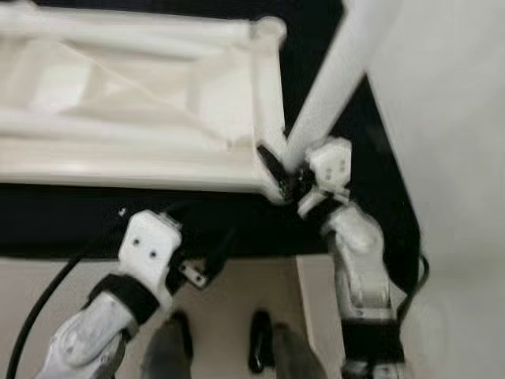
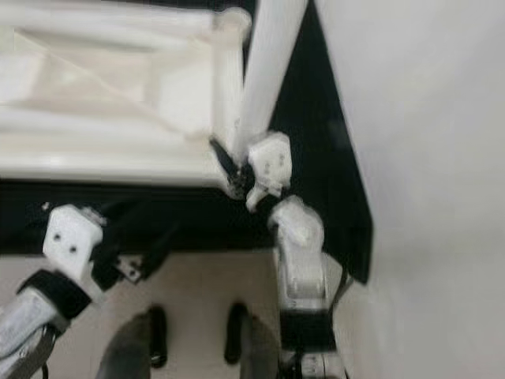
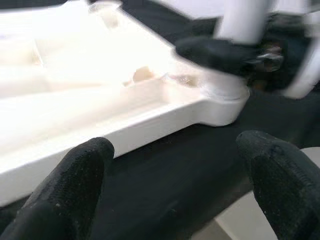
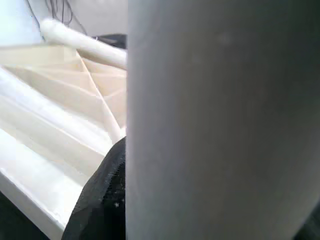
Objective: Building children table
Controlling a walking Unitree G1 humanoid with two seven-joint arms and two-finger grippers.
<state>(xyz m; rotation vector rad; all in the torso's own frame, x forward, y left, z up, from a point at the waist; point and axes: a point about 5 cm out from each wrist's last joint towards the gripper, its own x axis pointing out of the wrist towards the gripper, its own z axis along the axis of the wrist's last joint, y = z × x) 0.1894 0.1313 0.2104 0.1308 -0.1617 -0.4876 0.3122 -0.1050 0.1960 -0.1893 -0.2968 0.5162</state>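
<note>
The tabletop (image 1: pixel 134 103) lies upside down on a black mat (image 1: pixel 95 221), its ribbed white underside facing up. Everything here is placed relative to it. At its near right corner is a round socket (image 3: pixel 220 97), and a white leg (image 1: pixel 335 79) stands in or at that socket, leaning up and away to the right of the tabletop. Whether the leg is fully seated cannot be told.

The right gripper (image 1: pixel 290 175) is at that same corner, its black fingers closed around the base of the leg just above the socket. In the right wrist view the leg (image 4: pixel 220 120) is a broad pale column, with one black finger (image 4: pixel 102 195) pressed against its side and the tabletop's ribs beyond. A second leg (image 4: pixel 82 44) lies along the far edge of the tabletop.

The left gripper (image 1: pixel 203 260) is low in front of the tabletop's near edge, well left of the socket corner, over the edge of the mat. Its fingers (image 3: pixel 70 190) are spread wide and hold nothing; in the left wrist view they frame the tabletop's near rim and the socket corner, apart from both.

Near of the tabletop, past the mat, is pale floor (image 1: pixel 245 284), where a person's feet (image 1: pixel 260 339) stand. A white wall (image 1: pixel 450 158) rises to the right of the tabletop, beyond the mat's edge.
</note>
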